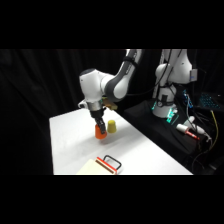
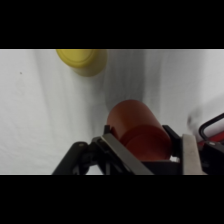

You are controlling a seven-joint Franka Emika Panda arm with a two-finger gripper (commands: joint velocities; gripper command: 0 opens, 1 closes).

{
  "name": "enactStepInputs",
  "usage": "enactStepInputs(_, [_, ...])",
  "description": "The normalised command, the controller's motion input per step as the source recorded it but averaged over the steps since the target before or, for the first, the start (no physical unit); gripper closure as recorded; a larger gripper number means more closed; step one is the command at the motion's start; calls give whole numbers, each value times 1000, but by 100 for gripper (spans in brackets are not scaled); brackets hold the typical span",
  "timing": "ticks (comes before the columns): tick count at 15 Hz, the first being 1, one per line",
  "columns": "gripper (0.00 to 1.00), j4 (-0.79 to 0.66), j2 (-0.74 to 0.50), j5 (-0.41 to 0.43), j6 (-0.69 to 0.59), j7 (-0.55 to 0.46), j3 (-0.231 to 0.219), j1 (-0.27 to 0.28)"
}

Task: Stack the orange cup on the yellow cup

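**Orange cup gripped, yellow cup close by**

The tool [image 1: 100, 128] is seen closed around the orange cup [image 1: 101, 132], with one finger pressed to each side of it in the wrist view; the orange cup [image 2: 139, 132] is thus held firmly. It is lifted clear of the white worktop [image 1: 75, 140]. The yellow cup [image 1: 112, 126] stands upside down on the worktop just beside the held cup, toward the arm's base, and it appears at the upper edge of the wrist view [image 2: 82, 60], apart from the orange one.

The step in hand is judged to be the carry and placement. For it to be done well, the orange cup should be raised above the top of the yellow cup before any sideways travel, so that the yellow cup is not knocked. It should then be centred over the yellow cup, kept upright, lowered gently until seated, and released only then.
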Motion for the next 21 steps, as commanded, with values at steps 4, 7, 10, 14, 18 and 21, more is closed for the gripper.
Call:
enactStepInputs(4, [47,-451,-636,-199,-170,236,-27,99])
enactStepInputs(7, [47,-416,-498,-146,-39,159,-18,13])
enactStepInputs(10, [47,-380,-385,-85,115,68,-34,-55])
enactStepInputs(14, [47,-333,-288,-59,184,46,-51,-89])
enactStepInputs(18, [47,-267,-213,-44,192,33,-46,-81])
enactStepInputs(21, [47,-227,-177,-15,206,8,-40,-67])
